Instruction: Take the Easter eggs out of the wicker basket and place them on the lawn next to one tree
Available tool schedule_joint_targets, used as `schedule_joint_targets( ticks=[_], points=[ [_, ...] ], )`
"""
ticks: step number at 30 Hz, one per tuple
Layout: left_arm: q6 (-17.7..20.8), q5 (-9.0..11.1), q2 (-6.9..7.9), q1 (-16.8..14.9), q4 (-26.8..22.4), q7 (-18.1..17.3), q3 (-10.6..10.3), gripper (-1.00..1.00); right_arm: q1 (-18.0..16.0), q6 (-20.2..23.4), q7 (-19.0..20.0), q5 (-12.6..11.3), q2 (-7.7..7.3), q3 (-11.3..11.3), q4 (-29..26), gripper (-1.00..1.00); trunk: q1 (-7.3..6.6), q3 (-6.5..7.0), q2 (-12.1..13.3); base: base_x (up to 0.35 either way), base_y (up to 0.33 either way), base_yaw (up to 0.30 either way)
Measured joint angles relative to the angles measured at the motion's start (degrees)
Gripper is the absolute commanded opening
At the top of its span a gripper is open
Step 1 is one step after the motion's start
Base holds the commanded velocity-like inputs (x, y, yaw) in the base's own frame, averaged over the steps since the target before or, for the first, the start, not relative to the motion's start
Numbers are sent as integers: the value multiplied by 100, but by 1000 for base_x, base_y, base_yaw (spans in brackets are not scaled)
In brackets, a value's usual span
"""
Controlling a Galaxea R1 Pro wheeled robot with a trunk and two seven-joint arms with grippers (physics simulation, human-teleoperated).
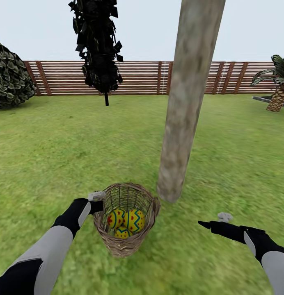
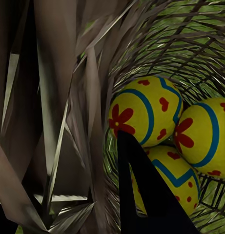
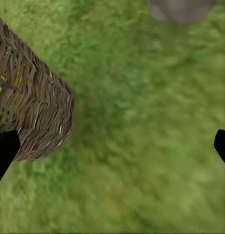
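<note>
The wicker basket (image 1: 124, 221) stands on the lawn (image 1: 68, 151), just beside the base of the tree (image 1: 187, 102). All three Easter eggs (image 1: 125, 221) lie inside it, packed together. The left pincer (image 1: 97, 203) is at the basket's rim; its wrist view shows one dark finger (image 2: 151, 195) inside the weave, close to the eggs, but its opening cannot be judged. The right pincer (image 1: 205, 224) hovers over grass, apart from the basket, fingers spread wide and holding nothing.

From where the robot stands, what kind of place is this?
Most likely a fenced garden: short green lawn all around, a brown slatted wooden fence at the back, and a thick pale tree beside a wicker basket.
</note>
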Motion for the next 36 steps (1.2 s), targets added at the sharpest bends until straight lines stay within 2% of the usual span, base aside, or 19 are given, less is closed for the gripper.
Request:
schedule_joint_targets(
  ticks=[16, 28, 36],
  points=[
    [0, 0, -2, 0, 0, 0, -9, -100, -4, 0, 16, 0, 0, 0, -3, 100, 0, 0, 0, 327, 0, 0],
    [-2, 0, -9, 0, -17, -17, -1, -100, 8, 6, 32, -2, 0, -26, 36, 100, 4, -1, 0, 8, 0, 0],
    [-1, -1, -9, 0, -8, -18, -1, -100, 12, 6, 32, 0, -5, -26, 26, 100, 179, -144, -319, 0, 0, 0]
  ],
)
